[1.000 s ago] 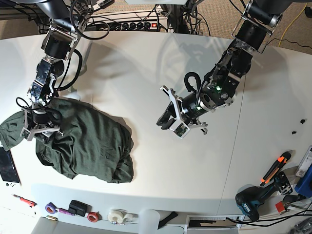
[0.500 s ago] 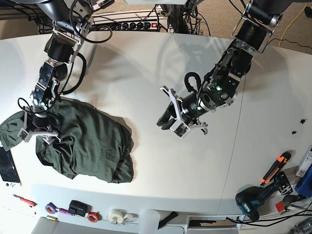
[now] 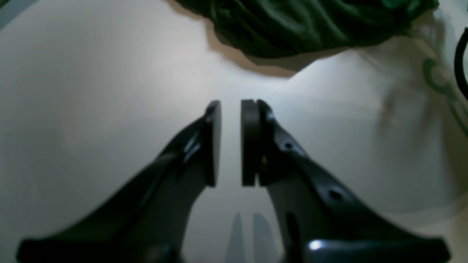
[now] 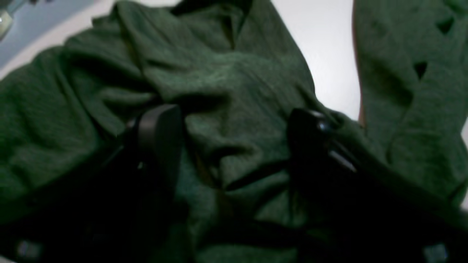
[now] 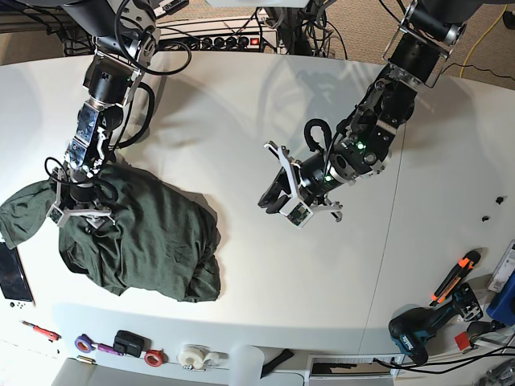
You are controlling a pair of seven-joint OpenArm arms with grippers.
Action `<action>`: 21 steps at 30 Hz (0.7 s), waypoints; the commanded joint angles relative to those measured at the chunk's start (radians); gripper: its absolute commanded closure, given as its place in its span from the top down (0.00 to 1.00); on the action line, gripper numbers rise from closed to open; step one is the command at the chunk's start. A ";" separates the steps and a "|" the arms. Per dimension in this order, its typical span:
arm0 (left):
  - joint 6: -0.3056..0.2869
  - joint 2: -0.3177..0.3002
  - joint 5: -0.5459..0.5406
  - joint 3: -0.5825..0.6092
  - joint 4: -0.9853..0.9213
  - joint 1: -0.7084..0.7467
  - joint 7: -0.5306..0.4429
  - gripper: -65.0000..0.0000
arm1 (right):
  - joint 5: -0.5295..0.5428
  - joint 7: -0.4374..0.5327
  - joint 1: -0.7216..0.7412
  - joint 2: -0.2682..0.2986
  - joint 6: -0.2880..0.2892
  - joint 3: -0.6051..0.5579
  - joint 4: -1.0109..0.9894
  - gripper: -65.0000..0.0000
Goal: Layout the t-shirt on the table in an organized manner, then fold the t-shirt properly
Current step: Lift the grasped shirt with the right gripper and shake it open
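Base view: the t-shirt (image 5: 153, 241) lies crumpled at the worktop's (image 5: 241, 129) left side, its long axis running from the left edge down toward the near edge, with broad bare surface to its right. The right tool (image 5: 79, 211) sits on the shirt's upper left; the left tool (image 5: 283, 193) hovers mid-worktop.

Left wrist view: pads (image 3: 214, 142) stand narrowly parted, pinching nothing, over bare worktop.

Right wrist view: fingers (image 4: 161, 135) spread wide, astride bunched fabric.

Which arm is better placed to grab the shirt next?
Right. Its tool is open directly over the t-shirt, fabric between the fingers. The left tool hangs over bare table, empty, apart from the shirt.
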 commanded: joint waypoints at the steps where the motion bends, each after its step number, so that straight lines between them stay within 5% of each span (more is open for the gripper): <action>1: -0.004 0.000 -0.007 -0.005 0.017 -0.019 -0.026 0.17 | 0.000 0.047 0.028 0.014 0.022 0.001 0.021 0.50; 4: -0.004 0.000 -0.006 -0.005 0.017 -0.019 -0.026 0.17 | 0.000 0.055 0.027 0.014 0.090 0.002 0.042 0.17; 6: -0.004 0.000 -0.006 -0.005 0.017 -0.019 -0.024 0.17 | 0.001 0.054 0.022 0.014 0.151 0.002 0.069 0.05; 16: 0.005 -0.002 0.043 -0.005 0.017 -0.019 -0.026 0.17 | 0.012 -0.131 -0.177 -0.003 0.384 0.001 0.552 0.02; 21: 0.004 -0.003 0.043 -0.005 0.017 -0.019 -0.026 0.17 | 0.167 -0.277 -0.349 -0.005 0.483 0.000 0.866 0.02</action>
